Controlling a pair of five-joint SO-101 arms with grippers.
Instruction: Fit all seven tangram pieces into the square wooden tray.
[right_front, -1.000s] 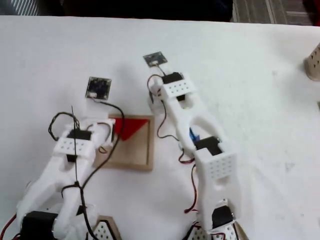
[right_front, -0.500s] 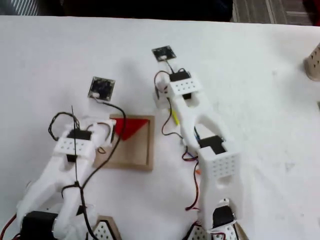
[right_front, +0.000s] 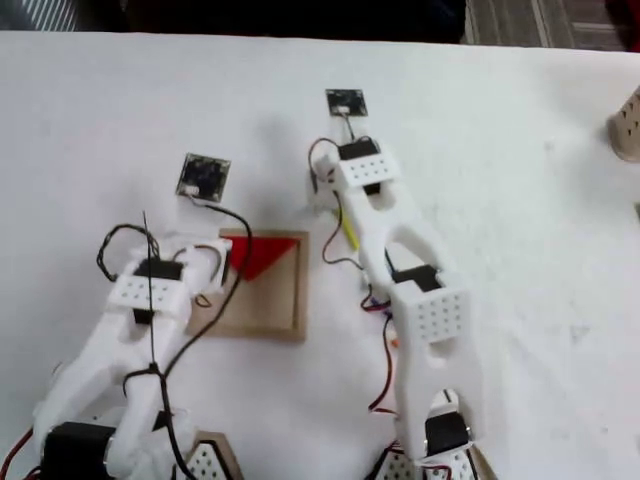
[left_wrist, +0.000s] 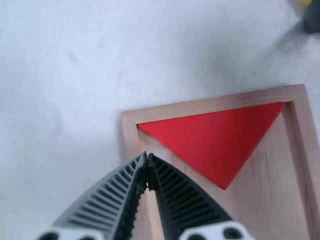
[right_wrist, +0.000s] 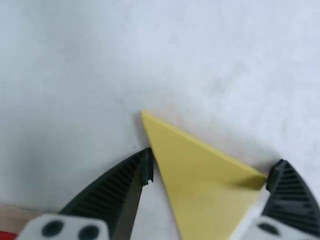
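Well, the left arm has not budged over the last second. Its gripper (left_wrist: 146, 172) is pressed together with nothing between the jaws. The tip is over the left rim of the square wooden tray (left_wrist: 196, 104), just beside one corner of the red triangle (left_wrist: 216, 139).

The right arm is what differs: in the high view it has stretched farther up the table (right_front: 520, 200), away from the tray (right_front: 262, 312). Its small black camera board (right_front: 345, 102) has also travelled up and to the right.

Counting from left to right, I have two arms and two black camera boards, the left one (right_front: 203, 176) lying off the tray's far left corner. There is one tray, and I can see two tangram pieces clearly, plus bits of blue and orange ones beside the right arm. The red triangle (right_front: 262, 252) lies flat inside the tray with its long side against the far rim. The yellow triangle (right_wrist: 200, 175) lies on the bare table outside the tray.

The right gripper (right_wrist: 212, 172) is spread apart and straddles the yellow piece, each tip just beside an edge. I cannot tell whether the tips press on it. One perforated beige object (right_front: 628, 125) stands at the table's right edge.
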